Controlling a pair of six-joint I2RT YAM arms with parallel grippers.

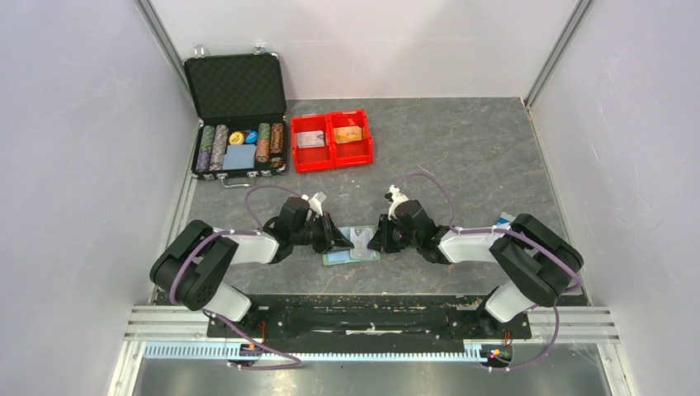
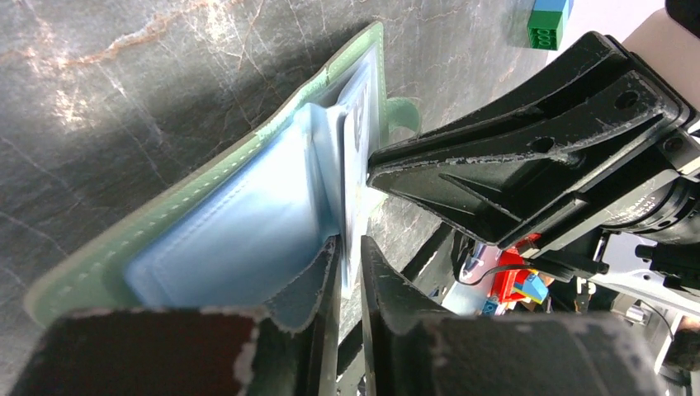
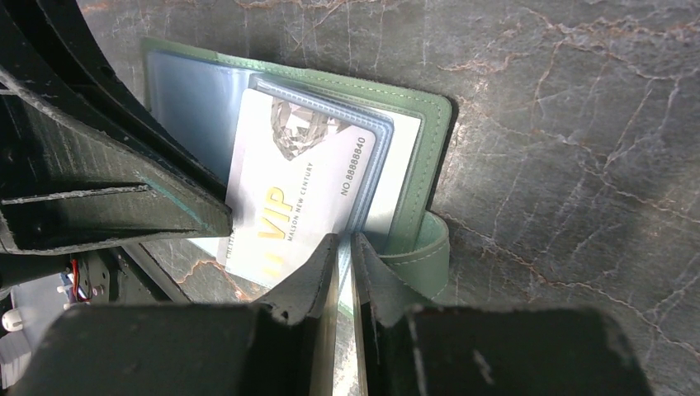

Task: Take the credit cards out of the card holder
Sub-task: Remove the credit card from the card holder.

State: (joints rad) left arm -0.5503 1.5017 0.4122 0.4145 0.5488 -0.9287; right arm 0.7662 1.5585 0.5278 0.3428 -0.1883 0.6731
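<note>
Card holder point(image 3: 436, 165) open on tabletop point(image 1: 462, 165) between both jaws, whitish-grey card point(image 3: 301, 194) still in its pocket point(image 3: 326, 111), left jaws narrowly parted around its edge, right jaws nearly closed, grip unclear

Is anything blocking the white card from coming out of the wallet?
Nothing visible blocks it. The white card is still in the card holder's clear pocket; the left gripper sits close beside its edge.

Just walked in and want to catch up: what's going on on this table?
Two robot arms meet at the open green card holder mid-table. Both the left gripper and right gripper are nearly closed at its clear pockets, where a white VIP card sits inside.
</note>
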